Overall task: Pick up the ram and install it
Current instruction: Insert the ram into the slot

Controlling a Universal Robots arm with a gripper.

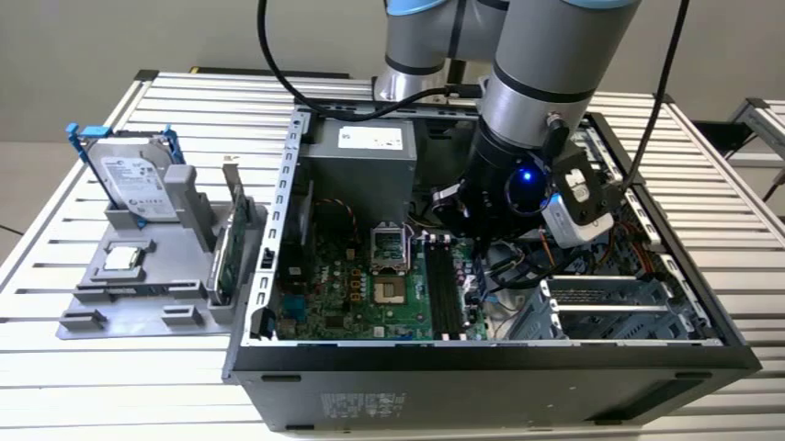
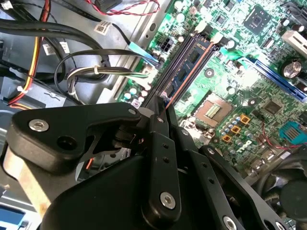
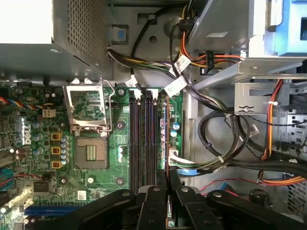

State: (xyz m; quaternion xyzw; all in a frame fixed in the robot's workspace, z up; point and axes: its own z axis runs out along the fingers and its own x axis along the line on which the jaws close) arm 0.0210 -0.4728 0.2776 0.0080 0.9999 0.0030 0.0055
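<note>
The ram (image 3: 167, 139) stands on edge as a thin strip beside the black memory slots (image 3: 143, 139), on the side away from the bare CPU socket (image 3: 91, 153). My gripper (image 3: 168, 184) is shut on the middle of it, the two black fingers pressed against its faces. In the second wrist view the ram (image 2: 189, 64) runs away from the gripper (image 2: 162, 108) along the slots, its blue-green board lit. It is not yet seated. In the exterior view the arm's wrist (image 1: 516, 184) reaches down into the open computer case (image 1: 491, 354) over the memory slots (image 1: 442, 289).
Cable bundles (image 3: 216, 139) and the drive cage (image 3: 259, 76) crowd the side of the slots away from the socket. The power supply (image 1: 368, 152) sits at the case's back. On the exterior view's left, a grey holder (image 1: 135, 294) carries a hard drive (image 1: 129, 175) and a green expansion card (image 1: 233, 243).
</note>
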